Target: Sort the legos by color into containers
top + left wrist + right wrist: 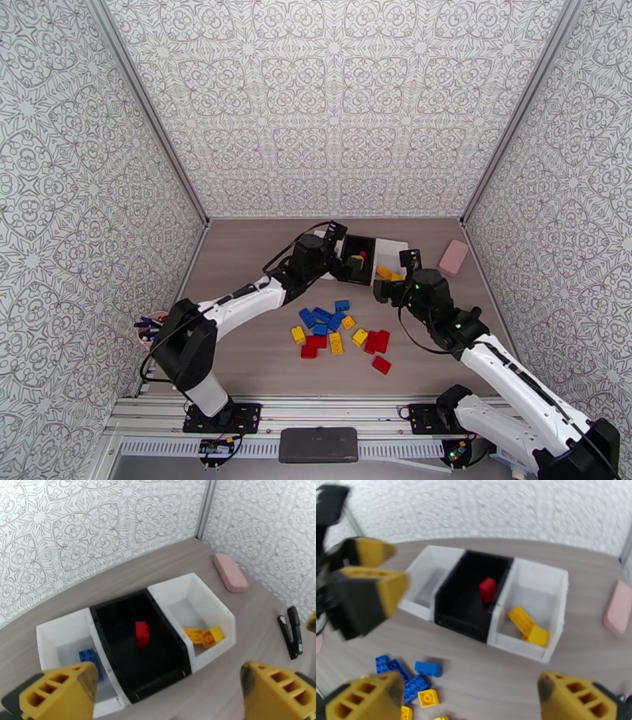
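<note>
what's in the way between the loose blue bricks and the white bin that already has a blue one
Nothing lies on the table between the blue bricks and that white bin; the strip is bare. The left jaws hang open close by the bin's left end, though, and could crowd the drop.

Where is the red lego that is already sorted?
Left wrist view: the red lego sits in the black middle bin, between the left white bin holding a blue lego and the right white bin holding yellow legos.
</note>
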`<state>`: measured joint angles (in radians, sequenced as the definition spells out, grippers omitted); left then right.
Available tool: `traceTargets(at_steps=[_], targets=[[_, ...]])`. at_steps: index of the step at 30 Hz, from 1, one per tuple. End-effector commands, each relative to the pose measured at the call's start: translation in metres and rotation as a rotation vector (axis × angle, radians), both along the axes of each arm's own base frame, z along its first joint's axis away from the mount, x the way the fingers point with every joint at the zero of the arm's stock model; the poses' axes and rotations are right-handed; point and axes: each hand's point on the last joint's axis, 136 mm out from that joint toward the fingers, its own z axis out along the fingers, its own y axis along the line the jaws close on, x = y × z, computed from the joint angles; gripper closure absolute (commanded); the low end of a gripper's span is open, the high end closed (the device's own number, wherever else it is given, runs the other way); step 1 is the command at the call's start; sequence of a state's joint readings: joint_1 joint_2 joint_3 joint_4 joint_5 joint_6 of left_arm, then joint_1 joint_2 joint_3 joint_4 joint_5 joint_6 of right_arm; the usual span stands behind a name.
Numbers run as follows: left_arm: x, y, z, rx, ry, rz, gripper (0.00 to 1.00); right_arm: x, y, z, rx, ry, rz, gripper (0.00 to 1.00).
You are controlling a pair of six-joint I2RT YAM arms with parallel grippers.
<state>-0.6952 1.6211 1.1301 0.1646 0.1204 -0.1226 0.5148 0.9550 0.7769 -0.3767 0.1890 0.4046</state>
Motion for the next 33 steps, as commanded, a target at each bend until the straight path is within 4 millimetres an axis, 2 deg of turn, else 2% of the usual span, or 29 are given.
traceTargets(at_steps=[1,7,9,15,18,22,26,33], targets=[[-0.037,-0.003,0.0,0.004,-0.014,-0.12,0.0,-0.014,-0.021,-0.03,0.051,0.152,-0.166,0.07],[-0.1,0.0,-0.008,0.059,-0.029,-0.324,0.0,-0.047,-0.034,-0.082,0.055,0.371,-0.256,0.07],[-0.115,0.004,-0.014,0.087,-0.043,-0.369,0.01,-0.056,-0.03,-0.096,0.067,0.437,-0.244,0.07],[-0.145,0.018,-0.023,0.112,-0.071,-0.439,0.0,-0.076,-0.013,-0.132,0.106,0.614,-0.192,0.07],[-0.16,0.019,-0.026,0.126,-0.115,-0.49,0.0,-0.08,-0.006,-0.146,0.099,0.671,-0.158,0.1],[-0.173,0.019,-0.039,0.154,-0.145,-0.532,0.0,-0.083,0.003,-0.163,0.085,0.741,-0.117,0.2],[-0.178,0.017,-0.044,0.148,-0.157,-0.549,0.0,-0.086,0.006,-0.179,0.068,0.796,-0.101,0.27],[-0.18,0.016,-0.05,0.138,-0.167,-0.55,0.0,-0.092,-0.001,-0.192,0.035,0.822,-0.124,0.42]])
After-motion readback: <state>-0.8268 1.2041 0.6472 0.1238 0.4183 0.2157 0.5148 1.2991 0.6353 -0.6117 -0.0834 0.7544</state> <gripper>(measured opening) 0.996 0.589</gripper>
